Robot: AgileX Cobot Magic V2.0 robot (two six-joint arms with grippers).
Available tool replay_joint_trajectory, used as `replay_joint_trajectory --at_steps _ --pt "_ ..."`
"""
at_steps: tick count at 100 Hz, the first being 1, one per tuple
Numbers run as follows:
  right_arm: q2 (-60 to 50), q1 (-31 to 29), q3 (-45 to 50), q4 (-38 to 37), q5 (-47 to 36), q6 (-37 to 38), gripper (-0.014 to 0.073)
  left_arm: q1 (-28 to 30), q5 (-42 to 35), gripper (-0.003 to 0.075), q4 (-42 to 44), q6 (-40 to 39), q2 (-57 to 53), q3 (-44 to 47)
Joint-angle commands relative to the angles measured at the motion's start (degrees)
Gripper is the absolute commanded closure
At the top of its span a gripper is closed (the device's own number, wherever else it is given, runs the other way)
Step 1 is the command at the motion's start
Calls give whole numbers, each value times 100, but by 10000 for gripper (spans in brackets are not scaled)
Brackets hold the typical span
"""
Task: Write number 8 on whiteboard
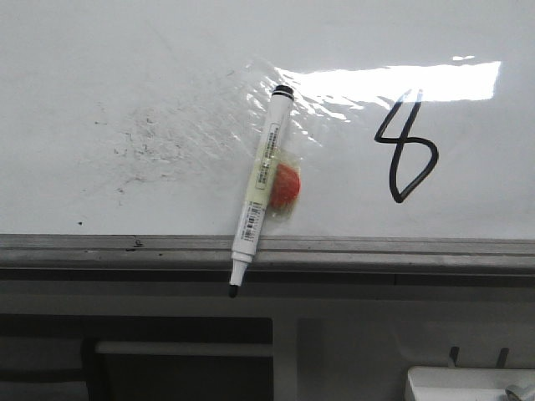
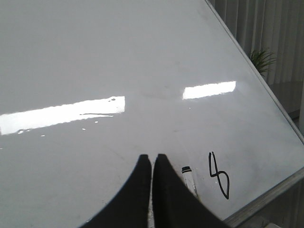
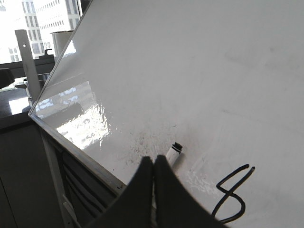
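Note:
The whiteboard (image 1: pixel 125 67) fills the front view, with a grey edge rail (image 1: pixel 376 248) along its lower side. A thin black slanted number 8 (image 1: pixel 407 146) is drawn at the right. A white marker with a black cap end (image 1: pixel 259 192) lies slanted on the board, its black tip hanging over the rail. No gripper shows in the front view. My left gripper (image 2: pixel 152 156) is shut and empty, left of the marker (image 2: pixel 188 176) and the 8 (image 2: pixel 219 175). My right gripper (image 3: pixel 153 159) is shut and empty, beside the marker (image 3: pixel 173 153) and the 8 (image 3: pixel 232 194).
A red patch under wrinkled shiny film (image 1: pixel 286 185) sits beside the marker. Grey-black smudge specks (image 1: pixel 142 142) lie to its left. Below the rail are a dark panel with a white bar (image 1: pixel 184 349) and a white object (image 1: pixel 468 384). A plant (image 2: pixel 261 59) stands beyond the board's edge.

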Motion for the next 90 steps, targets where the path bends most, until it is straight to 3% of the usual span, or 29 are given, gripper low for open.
replay_joint_trajectory --at_steps 1,25,32,38,44,57,64,72,87,90 --pt "44 -14 -152 -64 140 -63 658 -2 133 741 -174 -21 67 -103" --pt "44 -14 -152 -64 140 -63 658 -2 204 741 526 -21 42 281" --pt "44 -14 -152 -64 131 -63 658 -2 466 741 1608 -178 42 458" --pt "44 -14 -152 -64 131 -63 658 -2 988 741 3293 -655 42 568" --pt "44 -14 -152 -64 131 -63 658 9 992 741 4509 -2533 42 668" --pt "44 -14 -152 -64 131 -63 658 223 842 741 8430 -7463 -4 984" --pt "44 -14 -152 -64 131 -63 658 451 740 741 10123 -9283 -86 1123" --pt "44 -14 -152 -64 131 -63 658 790 465 741 10918 -9964 -193 1292" --pt "44 -14 -152 -64 131 -63 658 1400 189 741 10185 -10143 -466 1789" --pt "44 -14 -152 -64 131 -63 658 1491 457 741 10185 -10340 -516 1762"
